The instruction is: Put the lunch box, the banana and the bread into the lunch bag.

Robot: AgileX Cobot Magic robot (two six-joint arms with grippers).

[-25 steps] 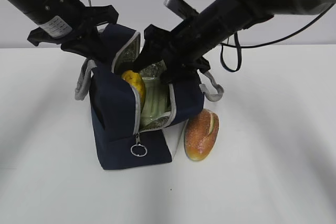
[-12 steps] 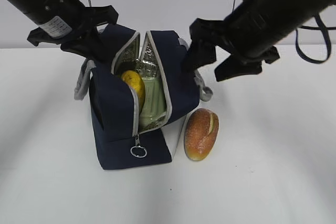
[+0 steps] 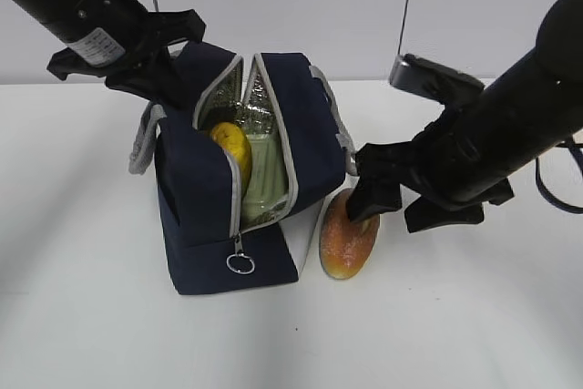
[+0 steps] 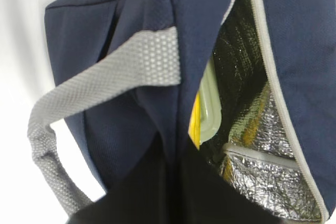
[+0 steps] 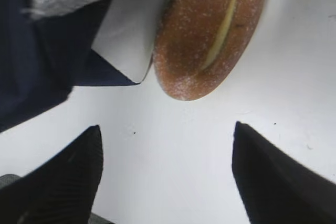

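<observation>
The navy lunch bag (image 3: pixel 205 198) stands open at the top. Inside it stand the yellow banana (image 3: pixel 230 145) and the sage-green-lidded lunch box (image 3: pixel 264 175). My left gripper (image 3: pixel 167 77) is shut on the bag's upper left edge and holds it up. In the left wrist view the fabric of the bag (image 4: pixel 131 35) runs into the dark jaws, with the lunch box lid (image 4: pixel 210 103) and a banana sliver (image 4: pixel 195 125) behind. The bread (image 3: pixel 349 234) lies on the table against the bag's right side. My right gripper (image 3: pixel 401 209) hangs open and empty just above the bread (image 5: pixel 210 30).
A grey webbing handle (image 4: pixel 105 74) crosses the left wrist view, beside the silvery lining (image 4: pixel 257 177). The bag's other handle (image 3: pixel 344 138) hangs down the right wall near my right gripper. A metal ring pull (image 3: pixel 240 262) dangles at the bag's front. White table (image 3: pixel 474 316) surrounds everything.
My right gripper has come out of the bag's opening, swung right and dropped down over the bread. The bag's right flap has sprung back upright. The left gripper has not moved.
</observation>
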